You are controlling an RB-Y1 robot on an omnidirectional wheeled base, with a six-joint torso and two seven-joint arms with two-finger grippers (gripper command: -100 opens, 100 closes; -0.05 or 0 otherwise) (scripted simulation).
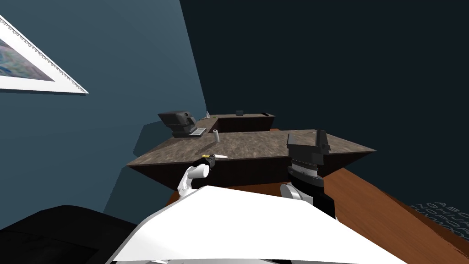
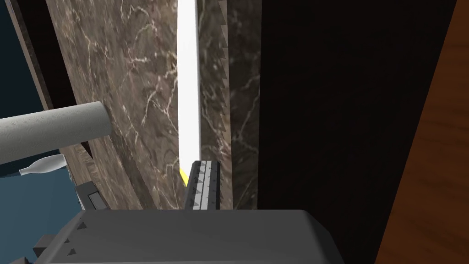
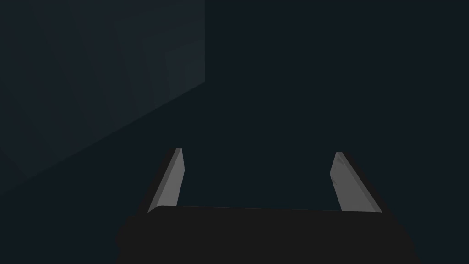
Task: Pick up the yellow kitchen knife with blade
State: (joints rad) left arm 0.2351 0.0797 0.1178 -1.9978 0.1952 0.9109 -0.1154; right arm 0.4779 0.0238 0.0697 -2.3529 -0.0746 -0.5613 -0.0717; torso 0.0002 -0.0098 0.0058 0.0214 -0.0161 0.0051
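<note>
One knife (image 2: 188, 91) on the counter; left hand (image 2: 193, 170) shut and empty; right hand (image 3: 258, 152) splayed; one counter (image 2: 137, 82).

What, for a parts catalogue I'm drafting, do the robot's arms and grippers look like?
The left arm is white and rounded, ending in a dark left gripper whose grey box carries small triangular studs and a toothed, light grey jaw. The right arm is dark grey and black, ribbed; the right gripper has two thin, light grey, blade-like jaws on a black box.
</note>
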